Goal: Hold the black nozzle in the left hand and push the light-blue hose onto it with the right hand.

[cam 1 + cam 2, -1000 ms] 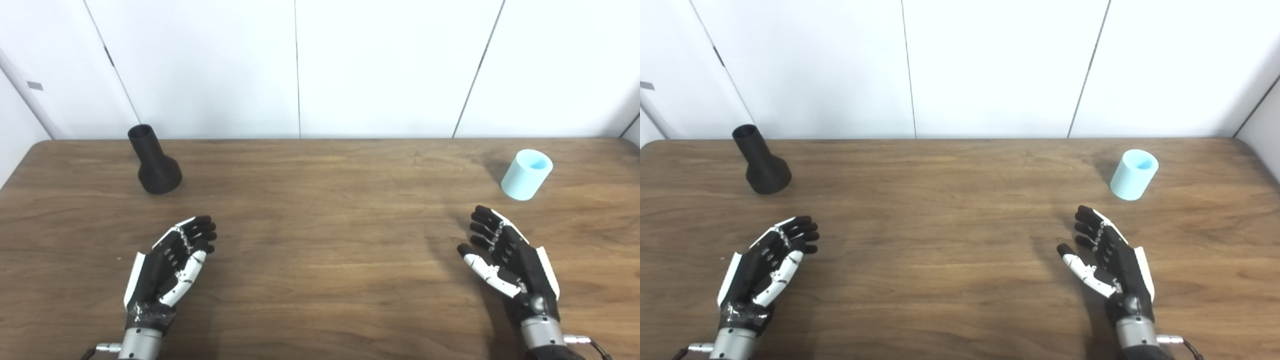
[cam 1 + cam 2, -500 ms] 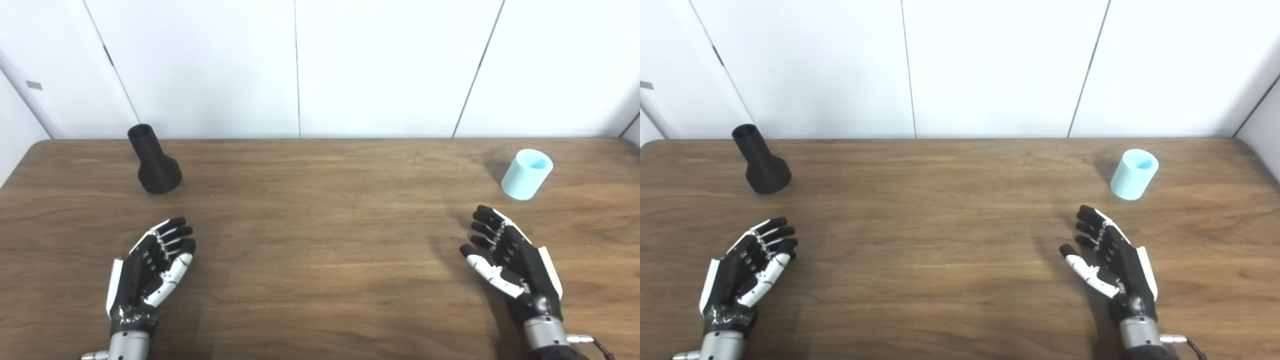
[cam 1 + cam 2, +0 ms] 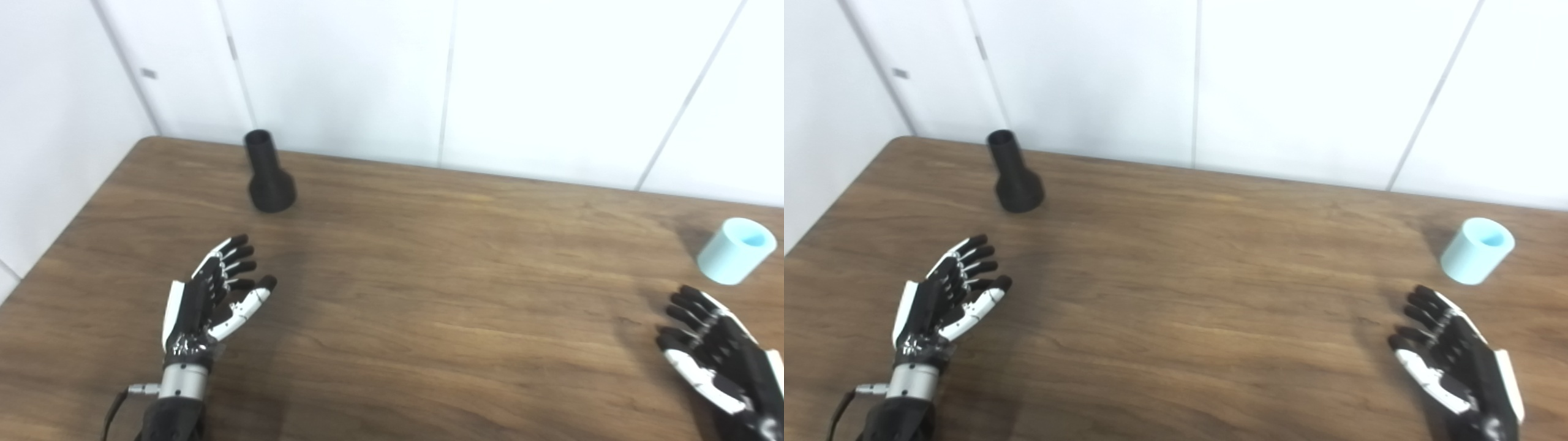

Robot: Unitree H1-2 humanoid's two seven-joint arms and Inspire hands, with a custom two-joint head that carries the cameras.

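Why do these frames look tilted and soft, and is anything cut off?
Left eye view: table edge slants, slight blur, right hand clipped at the corner. Right eye view: same slant, black nozzle and light-blue hose readable, soft shadows beside both, white wall bright, no glare.

— How are the hands built?
— The left hand (image 3: 944,300) and right hand (image 3: 1454,358) are made in black with white panels.
— And the wrists?
— A silver cuff (image 3: 911,381) is fitted, with a thin cable.

Table (image 3: 429,257) with nozzle (image 3: 267,176), hose (image 3: 735,251)
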